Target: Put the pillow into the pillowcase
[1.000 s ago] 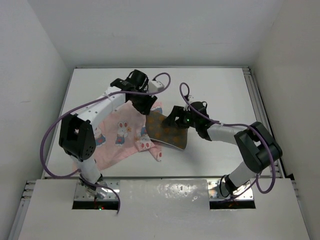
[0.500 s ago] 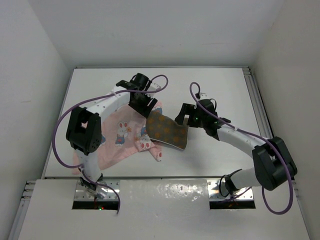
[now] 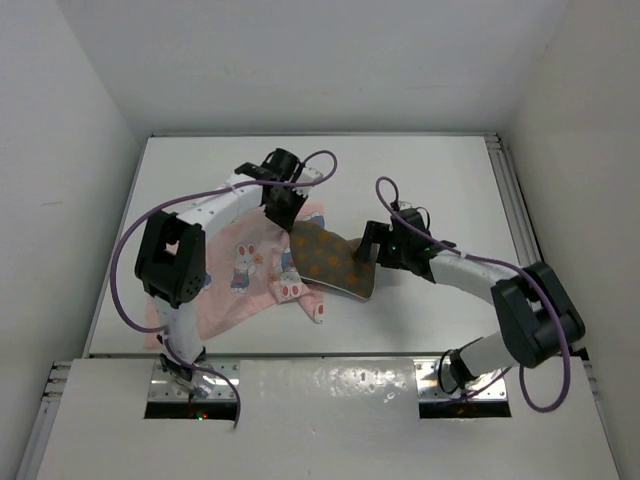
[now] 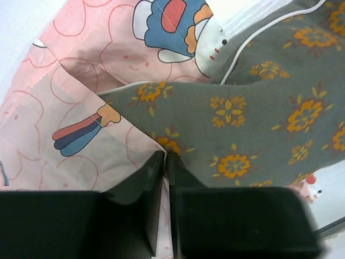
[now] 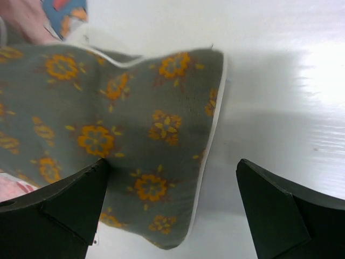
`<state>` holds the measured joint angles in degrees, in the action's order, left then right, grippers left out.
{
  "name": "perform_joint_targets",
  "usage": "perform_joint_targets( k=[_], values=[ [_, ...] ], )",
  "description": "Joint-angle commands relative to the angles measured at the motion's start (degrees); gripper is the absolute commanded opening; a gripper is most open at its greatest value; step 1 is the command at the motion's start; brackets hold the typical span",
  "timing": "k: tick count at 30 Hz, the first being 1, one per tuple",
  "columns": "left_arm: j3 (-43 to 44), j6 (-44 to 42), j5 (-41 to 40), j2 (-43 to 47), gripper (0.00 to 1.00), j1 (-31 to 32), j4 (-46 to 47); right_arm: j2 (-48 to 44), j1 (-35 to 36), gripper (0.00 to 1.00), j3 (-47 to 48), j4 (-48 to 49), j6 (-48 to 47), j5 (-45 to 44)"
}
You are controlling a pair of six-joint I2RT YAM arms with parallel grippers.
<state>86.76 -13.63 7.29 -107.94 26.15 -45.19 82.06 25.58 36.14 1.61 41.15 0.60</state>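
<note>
The pillow [image 3: 335, 262], brown-grey with orange flowers and light piping, lies on the table with its left end tucked under the edge of the pink pillowcase [image 3: 240, 270]. My left gripper [image 3: 283, 210] is shut on the pillowcase's edge [image 4: 161, 216], pinching a fold of pink cloth right beside the pillow [image 4: 253, 124]. My right gripper [image 3: 366, 245] is open. It stands just right of the pillow, with the pillow's near corner [image 5: 161, 194] between its spread fingers [image 5: 70, 205].
The white table [image 3: 440, 180] has walls at the back and both sides. A raised rail [image 3: 520, 210] runs along its right edge. The purple cables loop over both arms.
My right gripper pulled back from the pillow, then came in again toward its right edge. My left gripper shifted slightly and has just closed on the pillowcase edge.
</note>
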Motion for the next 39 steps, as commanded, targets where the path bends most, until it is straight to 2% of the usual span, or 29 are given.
perform_joint_targets(
  k=[1, 3, 4, 7, 8, 9, 13, 17, 18, 21, 23, 25, 26, 27, 28, 29, 30, 32, 34, 36, 37, 38, 39],
  values=[
    [2.35, 0.27, 1.58, -0.43, 0.00, 0.65, 2.56, 6.68, -0.10, 0.99, 3.14, 3.93, 1.04, 5.53],
    [4.11, -0.43, 3.07, -0.69, 0.00, 1.00, 2.47, 9.33, -0.01, 0.95, 5.07, 5.50, 1.48, 8.17],
    [4.55, -0.70, 3.34, -0.78, 0.00, 1.53, 2.47, 10.30, 0.17, 0.89, 5.52, 6.56, 1.39, 9.67],
    [7.19, -1.31, 3.08, -0.87, 0.00, 2.15, 2.74, 11.98, 0.43, 0.45, 5.43, 11.39, 1.57, 13.81],
    [9.02, -2.18, 3.17, -0.69, 0.00, 2.41, 3.00, 11.37, 0.52, 0.15, 5.00, 11.75, 1.05, 13.90],
    [9.91, -3.06, 3.34, -0.43, 0.00, 3.37, 3.00, 10.50, 0.61, 0.01, 4.64, 11.93, 0.61, 13.81],
    [10.01, -10.09, 6.14, 2.02, 0.00, 7.50, 5.11, 5.05, 2.36, 0.00, 2.36, 12.45, -4.31, 15.04],
    [11.84, -15.46, 17.99, 0.89, 0.00, 9.09, 0.82, -2.59, 3.16, 0.00, -0.27, 16.75, -5.99, 17.15],
    [12.20, -16.07, 24.29, 0.63, 0.00, 9.01, -0.33, -5.74, 3.33, 0.00, -0.89, 18.15, -5.73, 17.33],
    [14.13, -20.29, 34.24, 0.36, 0.00, 8.92, -7.16, -11.46, 3.24, 0.00, -3.53, 23.60, -3.97, 16.46],
    [15.27, -22.40, 35.77, 0.62, 0.00, 8.74, -8.95, -13.41, 3.24, 0.00, -5.29, 26.69, -3.35, 15.66],
    [13.44, -21.71, 33.07, 1.15, 0.00, 7.87, -8.52, -13.69, 3.24, 0.00, -6.87, 25.91, -2.57, 14.34],
    [12.13, -21.27, 29.14, 1.41, 0.00, 6.73, -6.34, -13.16, 3.24, 0.05, -7.39, 23.90, -1.87, 14.17],
    [10.46, -20.48, 26.75, 1.85, 0.00, 6.11, -5.01, -12.46, 2.98, 0.17, -8.27, 22.75, -0.47, 15.30],
    [7.14, -19.08, 24.03, 2.03, 0.00, 5.67, -3.69, -11.23, 2.81, 0.39, -8.54, 21.09, -0.45, 16.70],
    [5.54, -18.72, 17.65, 2.12, 0.01, 5.23, -2.63, -11.05, 2.72, 0.63, -8.54, 18.98, -0.45, 17.58],
    [4.31, -18.28, 14.45, 1.95, 0.04, 5.31, -1.14, -11.13, 2.28, 0.75, -8.72, 13.57, -0.63, 17.85],
    [2.71, -18.01, 7.95, 1.42, 0.06, 6.10, -0.69, -14.11, 1.58, 0.97, -9.94, 10.45, -1.50, 13.66],
    [2.62, -15.30, 2.49, 0.28, 0.06, 6.80, 0.97, -17.10, 0.00, 0.99, -12.49, 10.17, -2.47, 6.48],
    [3.84, -14.07, -3.15, -0.86, 0.12, 7.68, 2.38, -18.61, -0.88, 0.99, -11.89, 10.69, -5.35, 3.37],
    [4.90, -13.71, -3.33, -1.30, 0.19, 7.69, 2.39, -18.00, -1.15, 0.99, -10.58, 10.35, -6.85, 3.01],
    [6.04, -13.62, -2.64, -1.66, 0.35, 7.69, 1.69, -15.12, -1.41, 0.99, -8.82, 9.30, -7.83, 2.83],
    [8.66, -13.27, -1.76, -2.18, 0.41, 7.77, 1.25, -13.44, -1.41, 0.99, -4.63, 6.16, -9.75, 2.57]
  ],
)
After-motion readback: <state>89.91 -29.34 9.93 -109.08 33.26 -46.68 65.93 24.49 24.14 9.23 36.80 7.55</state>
